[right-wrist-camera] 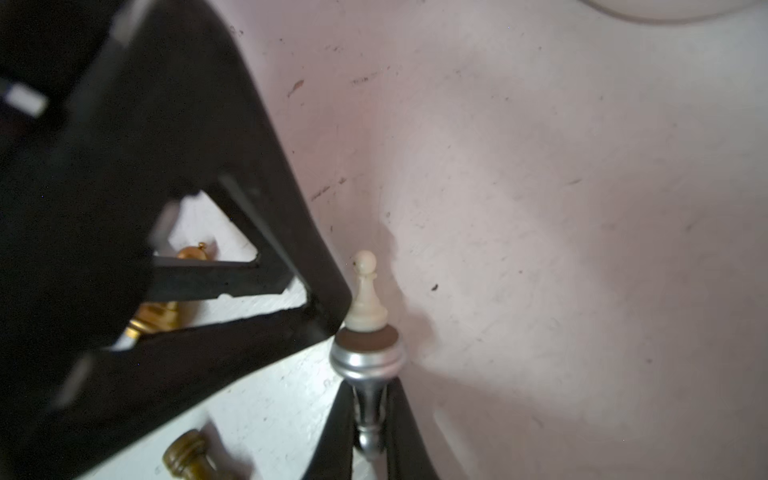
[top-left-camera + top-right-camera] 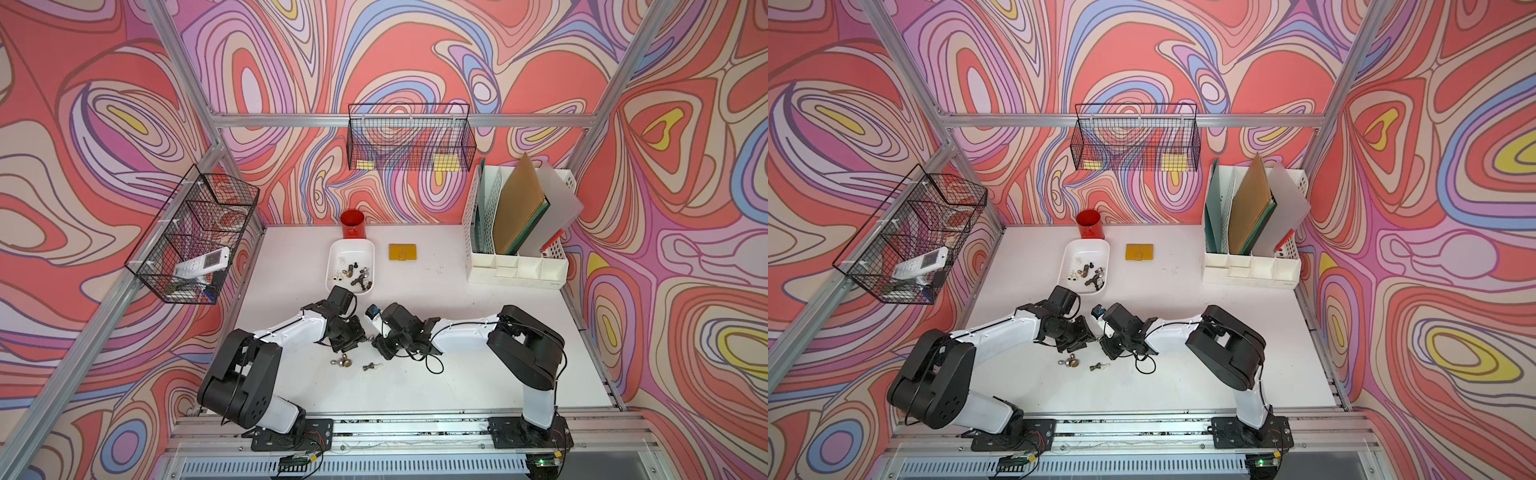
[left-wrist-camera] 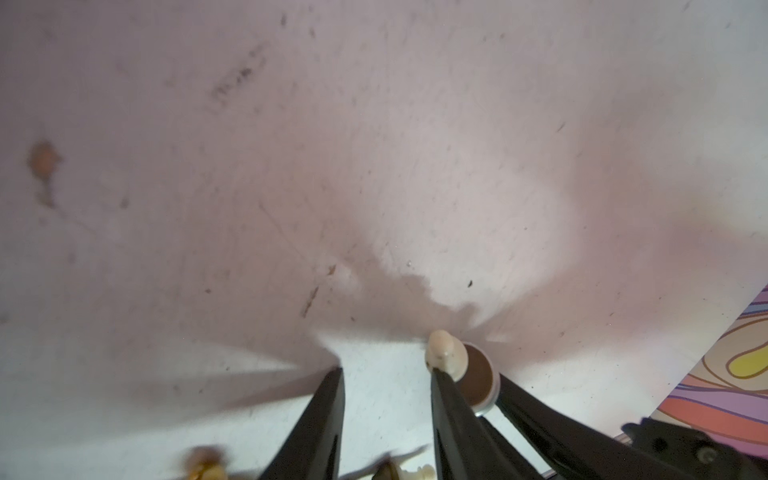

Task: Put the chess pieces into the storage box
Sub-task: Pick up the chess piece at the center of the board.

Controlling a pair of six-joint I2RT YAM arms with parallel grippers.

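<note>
Silver chess piece (image 1: 368,361), stem clamped lengthwise in right gripper (image 1: 370,388), felt base outward against white pawn (image 1: 365,295); left gripper (image 3: 386,372), fingers apart and empty, touches pawn; both near storage box (image 2: 352,243).

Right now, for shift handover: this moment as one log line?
right gripper shut on silver piece | white pawn at its base | left gripper open beside pawn

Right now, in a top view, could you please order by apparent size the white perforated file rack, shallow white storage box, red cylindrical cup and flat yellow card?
1. white perforated file rack
2. shallow white storage box
3. red cylindrical cup
4. flat yellow card, close to the cup
</note>
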